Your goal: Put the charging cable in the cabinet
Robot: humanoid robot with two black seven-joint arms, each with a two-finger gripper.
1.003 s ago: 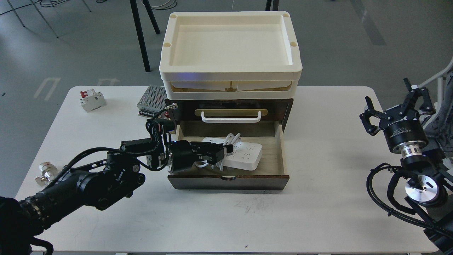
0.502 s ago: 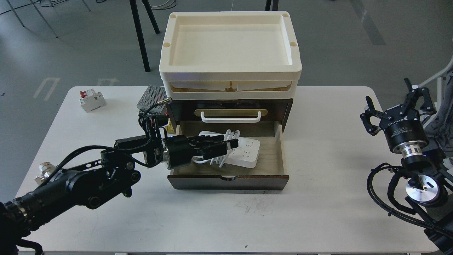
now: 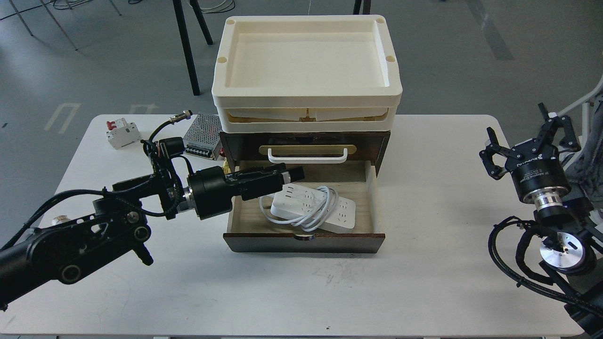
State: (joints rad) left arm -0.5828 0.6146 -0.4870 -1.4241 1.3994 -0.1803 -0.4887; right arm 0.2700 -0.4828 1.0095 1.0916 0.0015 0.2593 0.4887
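The charging cable (image 3: 296,201), a white power strip with its white cord looped around it, lies flat inside the open lower drawer (image 3: 304,242) of the dark brown cabinet (image 3: 372,141). My left gripper (image 3: 291,179) hovers over the drawer's left rear part, just above and left of the strip. Its fingers are apart and hold nothing. My right gripper (image 3: 525,137) is open and empty at the table's right edge, far from the cabinet.
A cream plastic tray (image 3: 306,96) sits on top of the cabinet. A perforated metal power supply box (image 3: 202,136) stands left of the cabinet. A small white circuit breaker (image 3: 122,133) lies at the back left. A small metal part (image 3: 59,219) lies at the left edge.
My left gripper let go of the power strip and drew back left and up. The strip dropped and now rests lower and more to the right in the drawer.
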